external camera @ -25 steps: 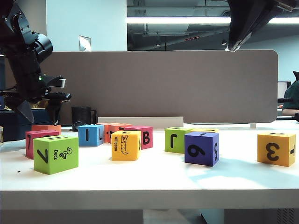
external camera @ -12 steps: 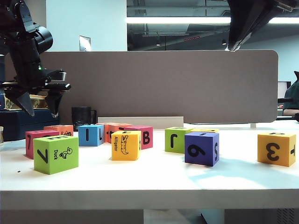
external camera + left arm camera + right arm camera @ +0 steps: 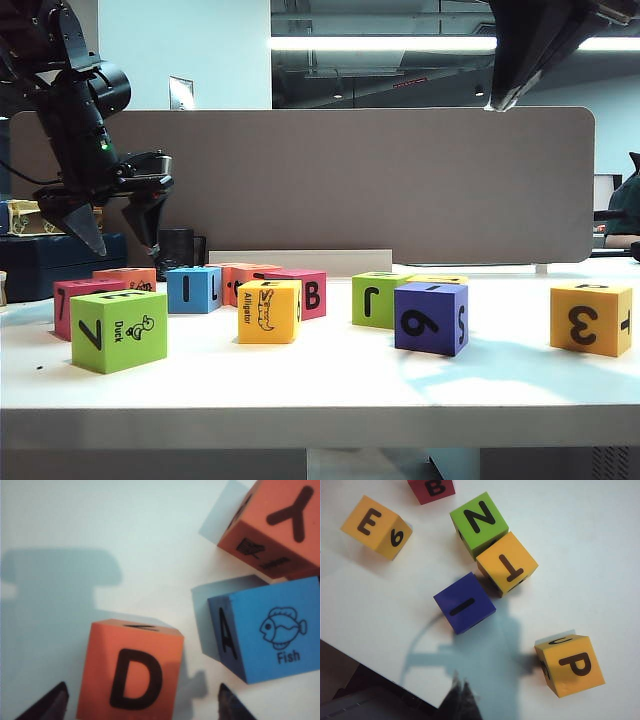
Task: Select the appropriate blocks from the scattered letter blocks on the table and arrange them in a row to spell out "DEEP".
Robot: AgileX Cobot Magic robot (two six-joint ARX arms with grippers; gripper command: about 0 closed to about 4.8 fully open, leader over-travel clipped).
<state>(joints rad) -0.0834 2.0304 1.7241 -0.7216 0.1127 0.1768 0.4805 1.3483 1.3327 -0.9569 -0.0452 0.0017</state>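
**Nothing lined up yet; I'm hovering over the D**

Nearest my exterior camera, on the bench (image 3: 330,385), sits the lime green block (image 3: 119,330) with its 7 and Duck faces toward me, at the left front. Behind it and toward the middle stands the yellow Alligator block (image 3: 269,311); my right wrist camera shows an E on the top of that cube (image 3: 376,527). Far off to the right, well apart from everything else, is the yellow-orange block (image 3: 591,318) showing a 3, and from above I read a P on it (image 3: 570,665). The purple block (image 3: 432,318) stands between those two and is not one I need.

Further back on the left, the orange block (image 3: 126,277) is partly hidden behind the pink one (image 3: 75,300). My left wrist camera looks at a slant on its D (image 3: 131,672), with a blue Fish block (image 3: 265,630) just beside it.

The left gripper (image 3: 118,227) hangs above that back-left cluster, fingers spread apart on either side of the D, touching nothing. The right gripper (image 3: 461,694) is pressed together and empty, held high over the right half of the bench.

By my reckoning the job is barely begun: all four letters are still scattered, no row exists, and every pick and placement remains.
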